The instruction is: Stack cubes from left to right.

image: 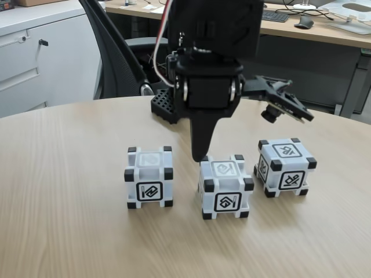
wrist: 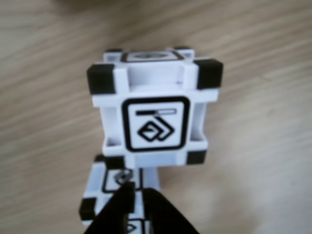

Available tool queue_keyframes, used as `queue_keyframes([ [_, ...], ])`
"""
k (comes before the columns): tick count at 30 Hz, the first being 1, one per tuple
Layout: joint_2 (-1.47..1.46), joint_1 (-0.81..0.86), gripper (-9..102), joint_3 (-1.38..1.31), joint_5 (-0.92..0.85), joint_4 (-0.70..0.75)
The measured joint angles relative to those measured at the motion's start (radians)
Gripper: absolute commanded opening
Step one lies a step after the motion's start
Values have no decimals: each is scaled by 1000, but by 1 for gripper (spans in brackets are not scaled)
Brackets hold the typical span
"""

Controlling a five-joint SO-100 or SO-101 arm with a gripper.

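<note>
Three white cubes with black corners stand apart in a row on the wooden table (image: 69,231) in the fixed view: the left cube (image: 149,176), the middle cube (image: 226,186) and the right cube (image: 285,167). None is stacked. My gripper (image: 201,157) points straight down, its tip just behind the gap between the left and middle cubes, close to the middle cube's top left corner. In the wrist view one cube (wrist: 155,114) fills the centre and another cube (wrist: 100,195) sits at the bottom, partly hidden by my gripper (wrist: 130,192). The fingers are together with nothing held.
The arm's black base (image: 164,107) stands at the table's far edge. An office chair (image: 116,52), a white cabinet (image: 35,52) and desks (image: 324,29) lie beyond the table. Bare wood stretches in front of the cubes and to the left.
</note>
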Motion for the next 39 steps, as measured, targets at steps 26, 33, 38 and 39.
queue_keyframes([
  [26, 0, 0, 0, 0, 15, 0],
  [33, 0, -11, 0, 0, 92, 0],
  [38, 0, -106, 0, 0, 123, 0],
  [39, 0, -132, 0, 0, 133, 0],
])
